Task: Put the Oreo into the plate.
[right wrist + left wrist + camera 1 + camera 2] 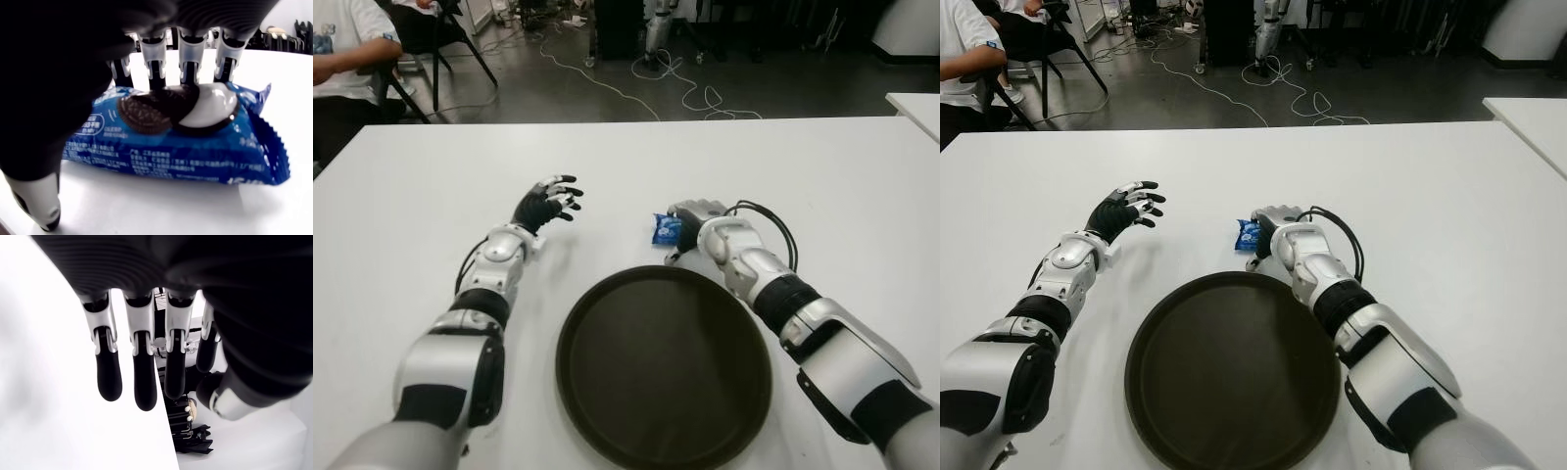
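Your Oreo (176, 137) is a small blue packet lying flat on the white bench (822, 176), just beyond the far rim of the dark round plate (607, 392) and a little toward your right side. That spot suits the right hand (697, 217), which sits directly over the packet with its forearm angled in across the plate's right edge, the cable looping off the wrist.

From the right wrist view, the four fingers (190, 54) come down along the far side of the packet while the thumb tip sits on the near side, low by the bench. The hand brackets the wrapper, but I can't tell whether the fingers are pressing it yet (the packet looks to be flat on the bench, not lifted). I'd judge you're in the closing step of the grasp, with the carry to the plate not yet done. The wrapper is slick and soft, so it may slide or crumple.

Your left hand (548, 204) shows off to the left of the plate, raised slightly, palm facing inward, fingers spread and holding nothing; its wrist view shows the fingers hanging loose.
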